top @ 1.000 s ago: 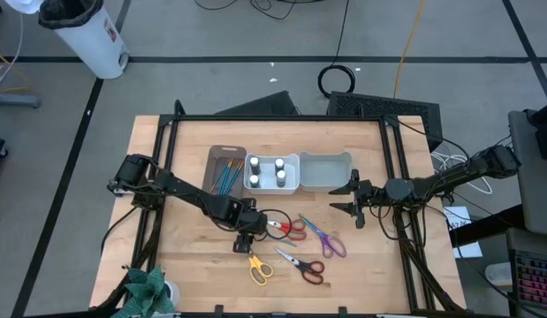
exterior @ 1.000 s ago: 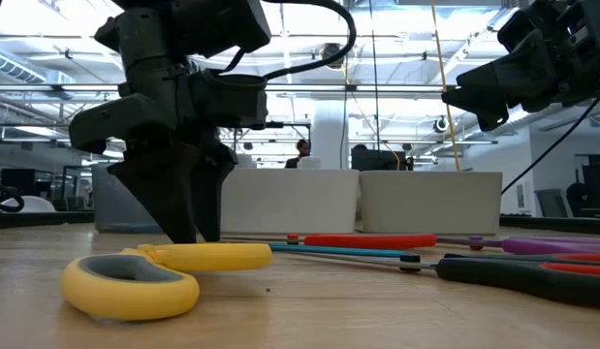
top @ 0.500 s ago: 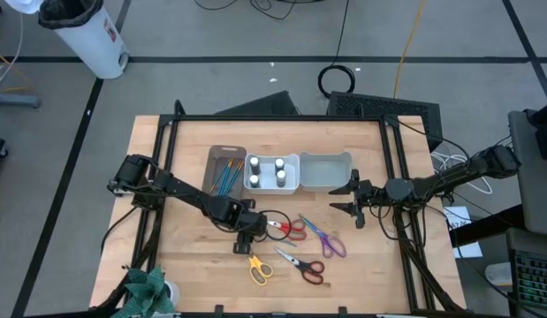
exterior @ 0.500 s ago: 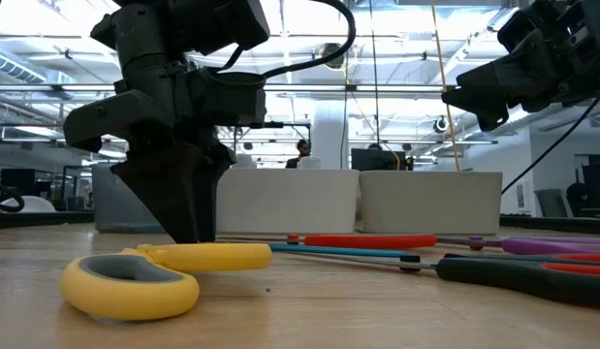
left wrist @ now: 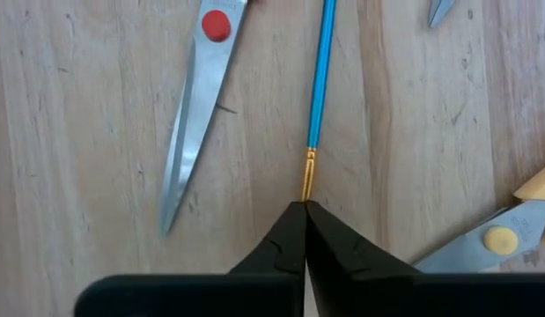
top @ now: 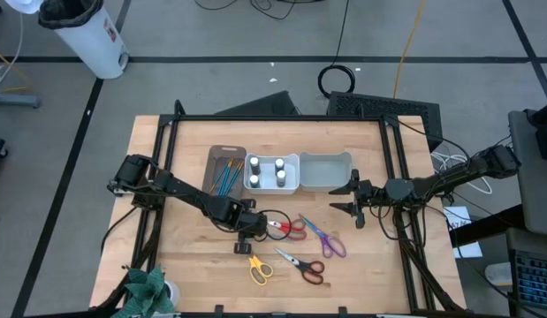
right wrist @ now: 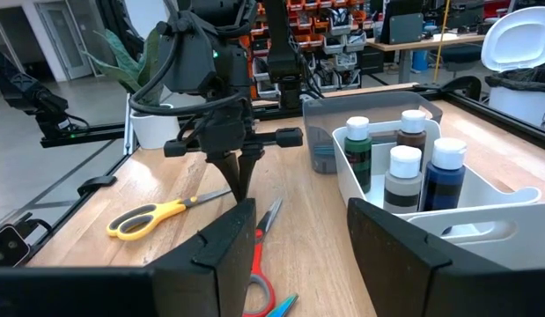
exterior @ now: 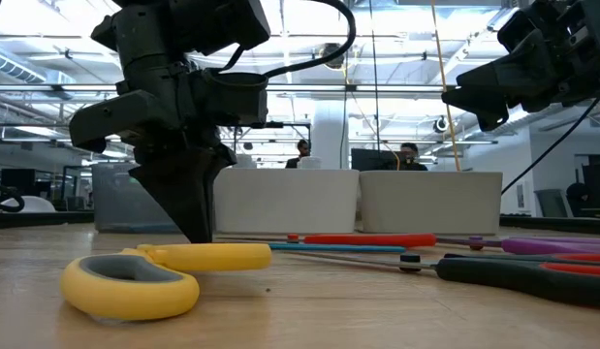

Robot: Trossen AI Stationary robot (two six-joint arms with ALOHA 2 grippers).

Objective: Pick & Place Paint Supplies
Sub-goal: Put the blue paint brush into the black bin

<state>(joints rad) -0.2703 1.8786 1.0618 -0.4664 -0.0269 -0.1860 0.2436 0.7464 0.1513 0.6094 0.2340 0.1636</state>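
Observation:
A thin blue brush (left wrist: 320, 79) with a gold ferrule lies flat on the wooden table between the red-handled scissors (top: 289, 228) and the yellow-handled scissors (top: 258, 268). My left gripper (left wrist: 305, 210) stands over its ferrule end, pointing steeply down, shut on it. Purple-handled scissors (top: 328, 238) and black-and-red scissors (top: 301, 265) lie to the right. The white bin (top: 271, 173) holds several white-capped bottles (right wrist: 404, 167). More brushes sit in the brown bin (top: 225, 170). My right gripper (top: 354, 205) hangs level and open above the table's right part. My left gripper pinches the brush between its two fingertips (left wrist: 285, 233), at the end just past the gold ferrule (left wrist: 307, 180). The fingers come from above, pointing steeply down. The brush lies on the table, its blue handle running away from the fingers.
An empty grey bin (top: 326, 170) stands right of the white one at the table's far side. The red scissors' blade (left wrist: 193, 132) lies close beside the brush. A black frame edges the table. People sit in the room beyond the table.
My left gripper has shut, its fingertips closing from wide apart onto the brush's ferrule end, without moving from its place. The brush still lies on the table.

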